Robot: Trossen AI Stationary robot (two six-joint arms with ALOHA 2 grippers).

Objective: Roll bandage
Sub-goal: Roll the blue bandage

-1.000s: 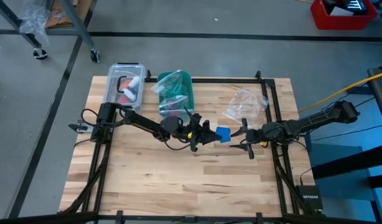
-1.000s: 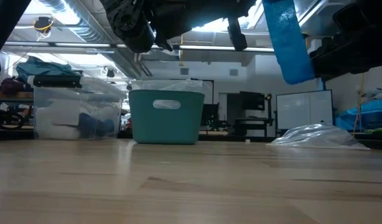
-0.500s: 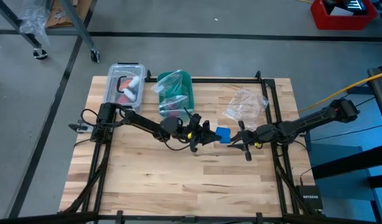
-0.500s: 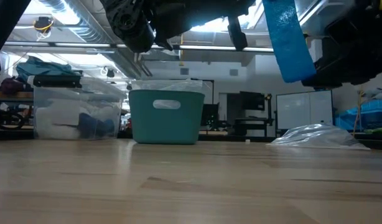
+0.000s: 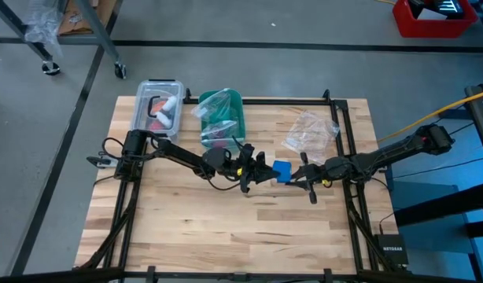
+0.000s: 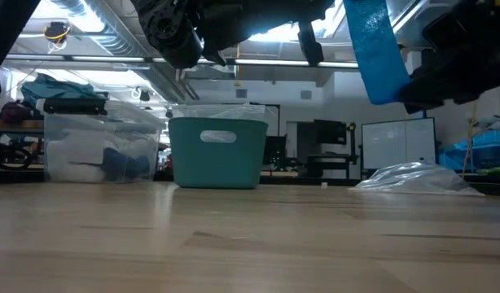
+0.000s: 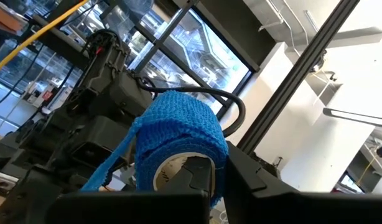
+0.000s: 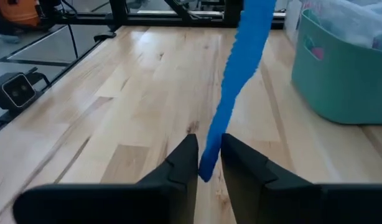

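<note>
The bandage (image 5: 282, 170): bright blue, held in the air above the middle of the desk (image 5: 226, 228), between the two arms and touching neither wood nor anything else on it. Rolled part seen in the left wrist view (image 7: 178, 146) as a short blue cylinder with a pale core, clamped in the left gripper (image 5: 267, 171), whose fingers sit nearly together, one finger (image 7: 194, 177) apparently against the core; gripped this way, probably, so that the roll can act as a fixed spool. Loose tail trailing away from the roll (image 8: 237, 81) and, in the low view, hanging slantwise as a flat strip (image 6: 372, 49) well above the desk. Right gripper (image 5: 303, 174) brought up just beside the roll, fingers drawn to a narrow gap around the tail's lower end (image 8: 209, 163), pinching it or about to; hard to say whether the cloth is already squeezed firmly. Held off the desk, most likely, so the strip stays straight and free to be wound without dragging or creasing. Off to the far side, well apart from the work: a teal bin (image 5: 223, 118) stuffed with plastic, a clear lidded box (image 5: 159, 106) beside it, and a crumpled clear bag (image 5: 311, 132). Judged as the winding stage, with a good length of tail not yet wrapped onto the roll.
</note>
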